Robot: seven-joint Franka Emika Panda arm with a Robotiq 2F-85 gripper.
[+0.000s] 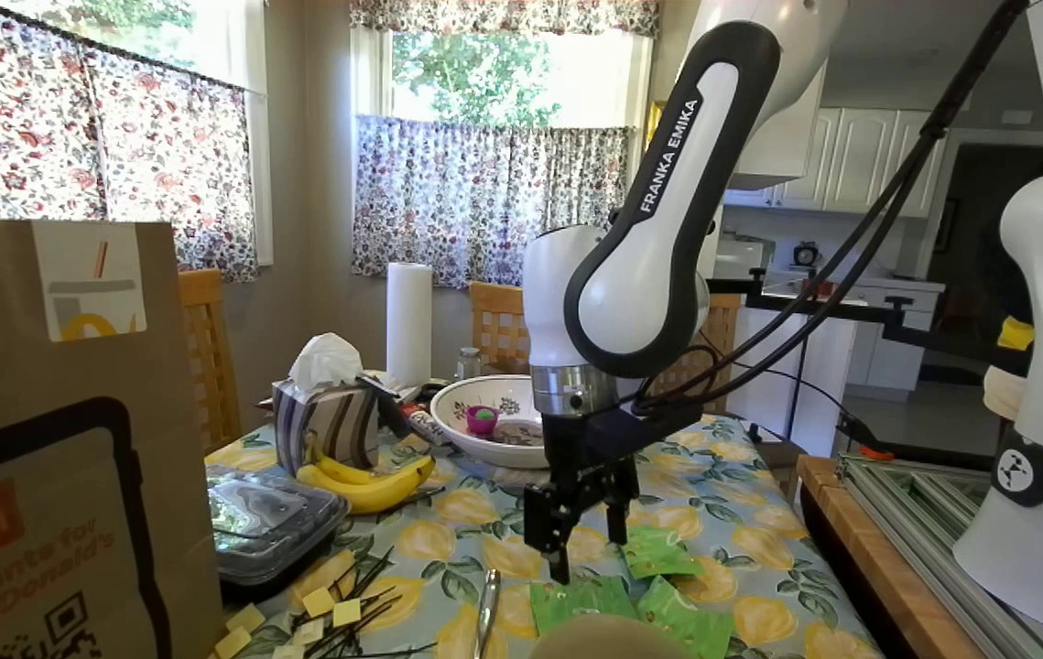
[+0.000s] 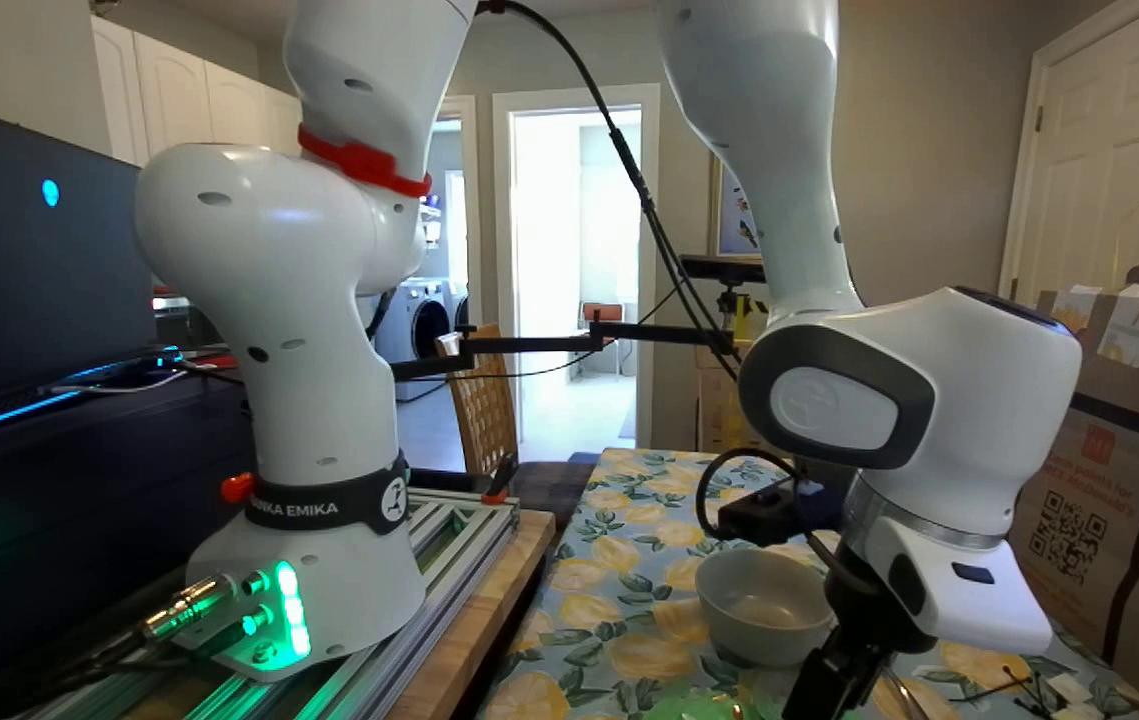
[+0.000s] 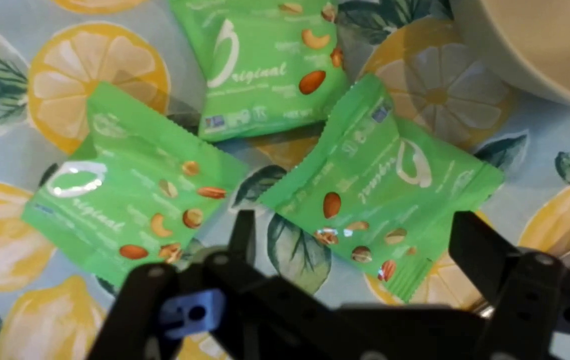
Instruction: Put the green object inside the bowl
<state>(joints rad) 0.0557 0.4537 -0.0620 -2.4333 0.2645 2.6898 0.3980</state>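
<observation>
Cream and plain, the bowl [image 2: 744, 632] stands close to me, in from the table [image 1: 764, 567] edge that the arm's base [image 2: 339, 575] lines. Just past it lie three green packets [image 3: 269, 90], closer to that edge than to the opposite one — any of them fits the task's green thing, and I cannot say which is meant. Their place beside the bowl should make for a short carry. The gripper [image 3: 354, 222] hangs over them, pointing down, its fingers [image 3: 480, 250] spread and nothing in their grasp. In the wrist view one packet lies partly within their span, so I take this for lining up before a pinch; flat as it lies, the tips may have to go almost to the cloth [image 2: 619, 600]. A slim metal tool [image 1: 487, 609] lies near that packet, close enough that a finger could brush it.

Farther off, bananas [image 1: 374, 492] and a tissue box [image 1: 329, 435] are set toward the corner by the windows [image 1: 484, 78] — perhaps to leave the arm room. Toward the far edge a big bowl [image 1: 480, 448] holds a pink cup [image 1: 482, 426] with something green [image 1: 484, 415] in it; with the gripper over the packets, I doubt that is the target. Near that same edge a towel roll [image 1: 409, 320] stands upright, likely put where it clears the gripper's path.
</observation>
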